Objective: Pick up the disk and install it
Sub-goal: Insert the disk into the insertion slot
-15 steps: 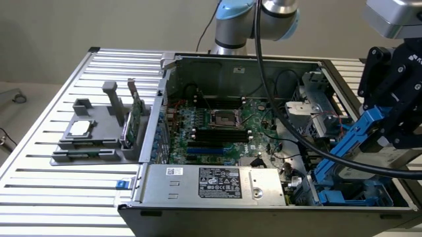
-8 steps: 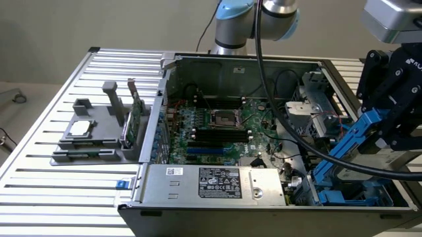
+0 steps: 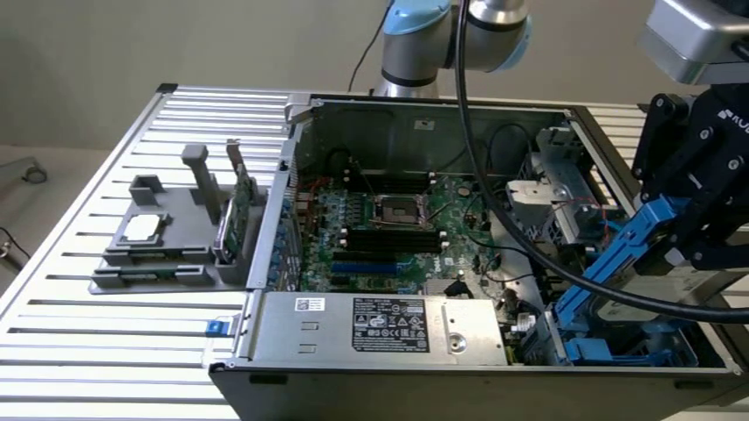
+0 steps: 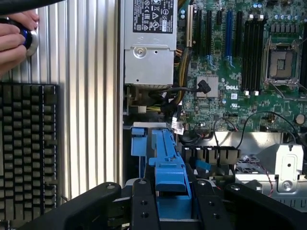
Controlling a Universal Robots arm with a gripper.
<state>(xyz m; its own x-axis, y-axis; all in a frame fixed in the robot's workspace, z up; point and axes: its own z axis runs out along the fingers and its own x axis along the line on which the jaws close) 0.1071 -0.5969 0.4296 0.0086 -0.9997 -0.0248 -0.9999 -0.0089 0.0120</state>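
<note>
1. The disk (image 3: 632,241) is clamped by its blue frame between the two fingers of the hand (image 3: 679,232). The hand is closed partway, as far as the frame allows, and the same grip is seen from the wrist (image 4: 173,206).
2. The disk is held in the air, over the drive bay (image 3: 620,355) at the corner of the computer case (image 3: 468,395) on the exterior view's right. It is not yet seated.
3. Its long axis is tilted. In the exterior view it runs from the hand down toward the exterior view's left, with the lower end pointing into the bay.
4. In the wrist view the disk (image 4: 170,163) points straight away from the hand, in line with the bay's blue rails.
5. The step is judged best done slowly. The frame edges should be matched to the rails, and the tilt should be taken out before any push is made.
6. The grip is best left unchanged until the disk is borne by the rails.
7. The thick black cable (image 3: 461,61) crosses in front of the disk's lower end and should be kept from snagging.
8. Beside the bay lie the power supply (image 3: 374,324) and the main board (image 3: 387,228), which are not to be touched.
9. The case stands on the slatted desk (image 3: 117,351).
</note>
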